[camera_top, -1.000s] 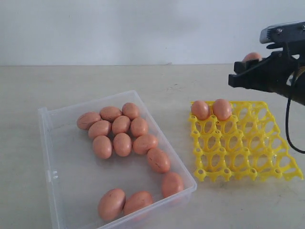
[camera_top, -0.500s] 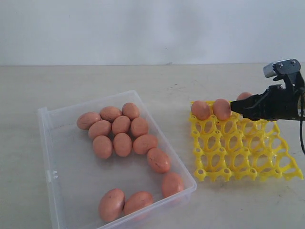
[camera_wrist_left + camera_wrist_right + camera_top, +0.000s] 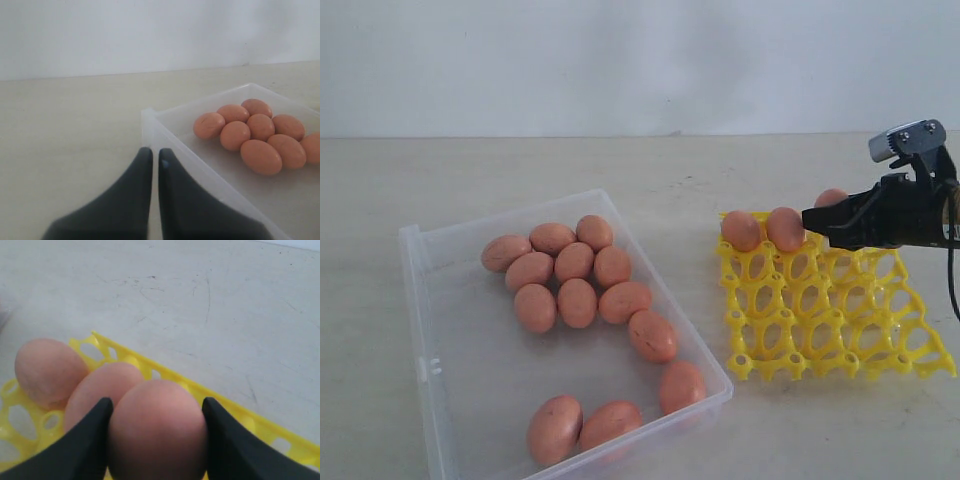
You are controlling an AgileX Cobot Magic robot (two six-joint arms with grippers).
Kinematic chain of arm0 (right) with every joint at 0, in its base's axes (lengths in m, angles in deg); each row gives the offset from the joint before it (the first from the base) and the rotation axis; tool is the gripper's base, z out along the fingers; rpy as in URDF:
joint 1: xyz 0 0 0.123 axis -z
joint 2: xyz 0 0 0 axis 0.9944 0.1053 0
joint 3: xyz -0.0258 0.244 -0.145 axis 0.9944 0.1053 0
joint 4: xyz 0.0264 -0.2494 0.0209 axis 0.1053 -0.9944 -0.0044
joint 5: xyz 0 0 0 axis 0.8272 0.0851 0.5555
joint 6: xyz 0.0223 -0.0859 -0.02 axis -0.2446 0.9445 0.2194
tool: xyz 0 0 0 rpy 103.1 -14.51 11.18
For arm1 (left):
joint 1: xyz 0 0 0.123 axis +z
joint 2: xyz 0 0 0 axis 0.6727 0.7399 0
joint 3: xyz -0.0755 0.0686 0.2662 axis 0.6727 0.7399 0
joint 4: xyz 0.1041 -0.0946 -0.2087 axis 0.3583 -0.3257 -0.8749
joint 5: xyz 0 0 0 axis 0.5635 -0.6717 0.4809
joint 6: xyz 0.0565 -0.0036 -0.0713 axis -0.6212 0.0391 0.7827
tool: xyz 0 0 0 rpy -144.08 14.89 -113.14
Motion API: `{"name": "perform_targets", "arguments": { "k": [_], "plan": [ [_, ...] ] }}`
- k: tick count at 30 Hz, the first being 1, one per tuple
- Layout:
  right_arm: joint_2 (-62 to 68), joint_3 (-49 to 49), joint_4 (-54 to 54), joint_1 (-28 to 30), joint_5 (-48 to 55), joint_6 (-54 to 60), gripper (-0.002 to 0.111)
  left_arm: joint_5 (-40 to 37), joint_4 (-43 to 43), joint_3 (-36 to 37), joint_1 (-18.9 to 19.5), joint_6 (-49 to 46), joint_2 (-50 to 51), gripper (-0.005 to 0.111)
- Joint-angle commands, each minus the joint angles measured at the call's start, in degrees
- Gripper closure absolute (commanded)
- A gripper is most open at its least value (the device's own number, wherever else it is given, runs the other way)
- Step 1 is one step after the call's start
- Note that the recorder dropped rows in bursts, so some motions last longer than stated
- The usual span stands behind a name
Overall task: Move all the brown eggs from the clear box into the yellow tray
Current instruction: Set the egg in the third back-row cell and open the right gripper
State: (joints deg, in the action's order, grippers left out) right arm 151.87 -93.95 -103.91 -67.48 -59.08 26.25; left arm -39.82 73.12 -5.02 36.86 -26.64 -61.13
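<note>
wall (image 3: 620, 60): plain white | tabletop (image 3: 620, 165): pale beige, faint scuffs | light: soft, even

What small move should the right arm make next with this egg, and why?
Probably lower the right gripper a touch, then open it. It is shut on a brown egg over the back row of the yellow tray, beside the two eggs seated there. The held egg seems slightly higher than they are, so likely not yet in a cup.

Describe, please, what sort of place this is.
Probably a robot lab bench: a plain tabletop against a blank white wall, with the clear box, the yellow tray and the right gripper.
</note>
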Motion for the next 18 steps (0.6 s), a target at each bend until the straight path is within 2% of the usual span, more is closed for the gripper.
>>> {"name": "perform_targets", "arguments": {
  "k": [1,15,18],
  "plan": [
    [-0.19,-0.40,0.49,0.30,-0.04,0.95,0.065,0.49,0.10,0.23,-0.32,-0.03,-0.12,0.103],
    [-0.19,-0.40,0.49,0.30,-0.04,0.95,0.064,0.49,0.10,0.23,-0.32,-0.03,-0.12,0.103],
    [-0.19,-0.40,0.49,0.30,-0.04,0.72,0.054,0.49,0.10,0.23,-0.32,-0.03,-0.12,0.103]
  ]
}}
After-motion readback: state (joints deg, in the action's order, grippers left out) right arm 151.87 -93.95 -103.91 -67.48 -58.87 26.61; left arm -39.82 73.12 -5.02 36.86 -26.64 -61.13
